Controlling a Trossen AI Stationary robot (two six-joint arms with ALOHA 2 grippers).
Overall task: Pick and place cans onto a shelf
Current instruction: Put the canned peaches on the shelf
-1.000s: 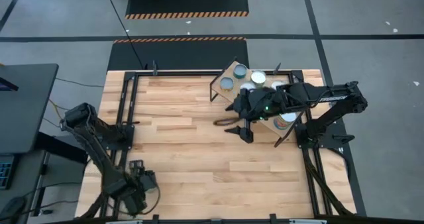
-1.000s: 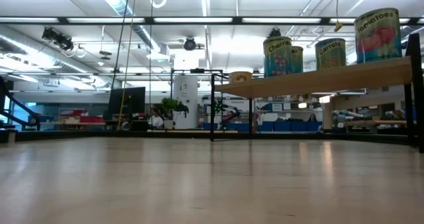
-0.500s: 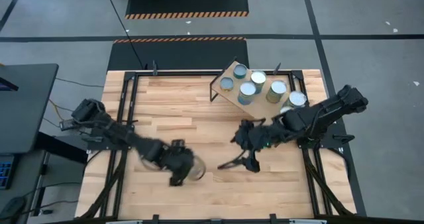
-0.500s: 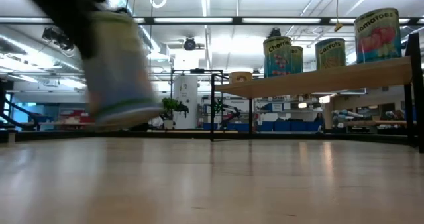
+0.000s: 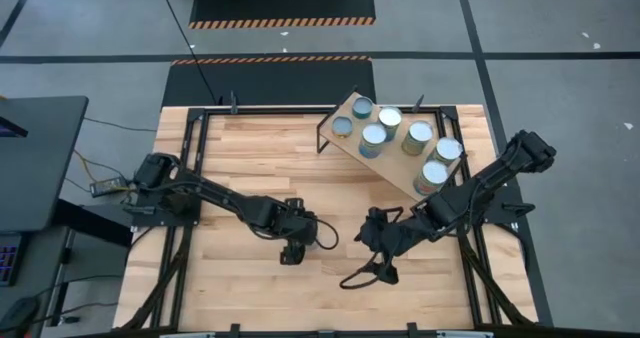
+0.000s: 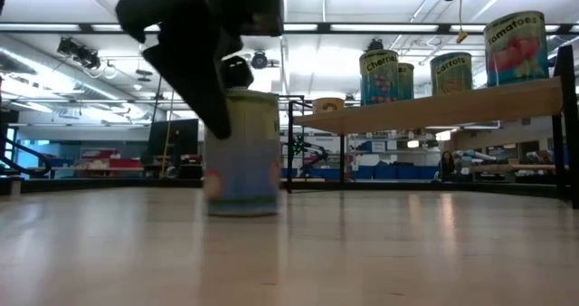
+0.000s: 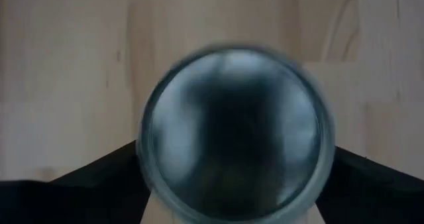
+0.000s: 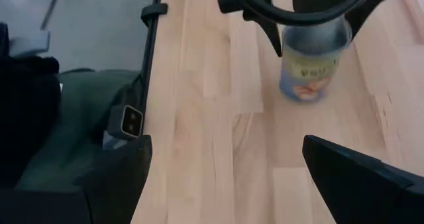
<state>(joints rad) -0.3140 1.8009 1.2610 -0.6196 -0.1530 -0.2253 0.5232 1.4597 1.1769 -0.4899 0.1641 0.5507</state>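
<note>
A can (image 6: 241,157) with a pale label and a shiny round top (image 7: 232,131) stands upright near the middle of the plank table; it also shows in the right wrist view (image 8: 310,61). My left gripper (image 5: 298,236) is above it, opening around it. My right gripper (image 5: 368,276) is open and empty, to the can's right and closer to the near edge. The shelf (image 5: 395,166) stands at the far right on its black frame, with several cans (image 5: 374,138) upright on its board. My left gripper has the can's side wall just below the rim (image 7: 147,159) between its two fingers (image 7: 99,181), one on each side. The fingers come from above, pointing down. The can is upright, its base (image 6: 241,208) at the tabletop; whether it rests there I cannot tell.
The shelf's board (image 6: 434,107) stands raised above the table on thin black legs (image 6: 289,148). A black frame rail (image 8: 154,15) runs along the table's edge. Bare planks (image 5: 250,158) lie between the can and the far edge.
My left gripper has swung from the table's near left corner toward the middle, carrying the can, and the can is now at the tabletop. My right gripper has drawn back from the shelf toward the near edge.
</note>
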